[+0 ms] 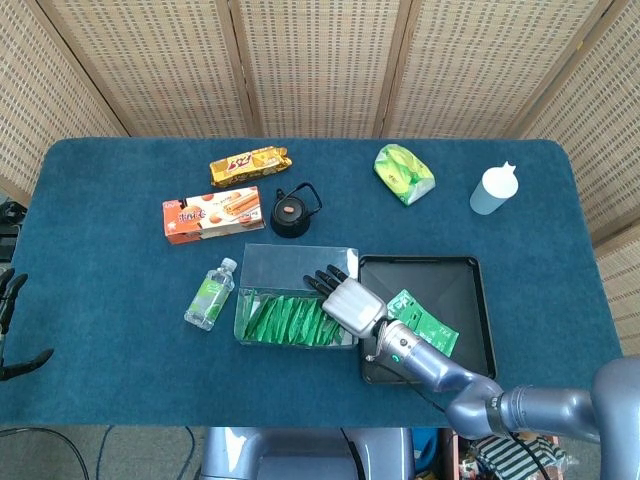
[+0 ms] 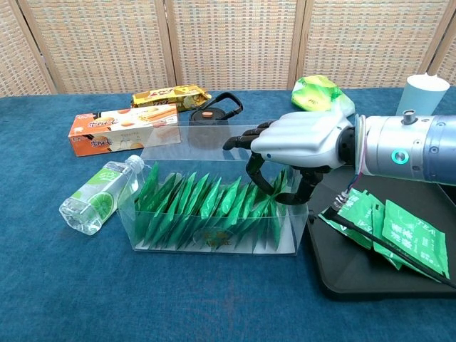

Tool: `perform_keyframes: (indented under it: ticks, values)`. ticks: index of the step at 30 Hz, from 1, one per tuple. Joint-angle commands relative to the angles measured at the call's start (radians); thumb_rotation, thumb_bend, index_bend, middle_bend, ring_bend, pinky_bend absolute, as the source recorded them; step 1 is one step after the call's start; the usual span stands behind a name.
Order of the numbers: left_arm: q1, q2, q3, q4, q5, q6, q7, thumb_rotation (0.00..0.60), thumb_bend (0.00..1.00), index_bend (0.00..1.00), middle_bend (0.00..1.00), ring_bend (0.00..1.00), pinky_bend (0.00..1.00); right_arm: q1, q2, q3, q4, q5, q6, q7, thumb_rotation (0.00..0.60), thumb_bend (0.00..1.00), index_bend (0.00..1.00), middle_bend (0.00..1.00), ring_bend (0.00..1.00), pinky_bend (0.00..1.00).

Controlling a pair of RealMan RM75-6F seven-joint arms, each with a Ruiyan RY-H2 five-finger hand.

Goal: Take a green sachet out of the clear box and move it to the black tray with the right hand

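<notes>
Right robot hand reaching into the right end of the clear box, fingers curled down among the upright green sachets. Fingertips touching the sachets at that end; whether one is pinched, cannot tell. Black tray just right of the box, several green sachets already lying flat in it. On the blue worktop: water bottle lying left of the box, orange carton, black kettle, white cup. Left robot hand at the worktop's left edge, holding nothing, fingers apart.

Black kettle and orange carton beyond clear box
</notes>
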Motion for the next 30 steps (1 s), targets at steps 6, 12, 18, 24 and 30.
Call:
perform_keyframes:
  ticks: [6,12,18,24,30]
  values:
    - [0.000,-0.001,0.001,-0.001,0.000,0.000,0.003,0.600,0.13,0.00,0.00,0.00,0.00,-0.013,-0.007,-0.008,0.019,-0.057,0.023,0.039,0.600,0.57,0.66,0.06,0.00,0.17]
    - [0.000,-0.001,0.001,-0.002,0.000,0.001,0.003,0.600,0.13,0.00,0.00,0.00,0.00,-0.020,-0.010,-0.013,0.026,-0.085,0.036,0.047,0.600,0.57,0.70,0.07,0.00,0.18]
    - [0.000,-0.001,0.001,-0.002,0.000,0.000,0.005,0.600,0.13,0.00,0.00,0.00,0.00,-0.027,-0.003,-0.013,0.016,-0.112,0.051,0.053,0.600,0.57,0.71,0.08,0.00,0.19]
    - [0.000,-0.001,0.002,-0.002,0.000,-0.001,0.004,0.600,0.13,0.00,0.00,0.00,0.00,-0.039,0.023,-0.006,-0.018,-0.148,0.081,0.067,0.600,0.57,0.71,0.08,0.00,0.20]
    - [0.001,0.000,0.004,-0.003,0.005,0.003,0.002,0.600,0.13,0.00,0.00,0.00,0.00,-0.048,0.089,0.017,-0.097,-0.193,0.127,0.065,0.600,0.57,0.71,0.08,0.00,0.20]
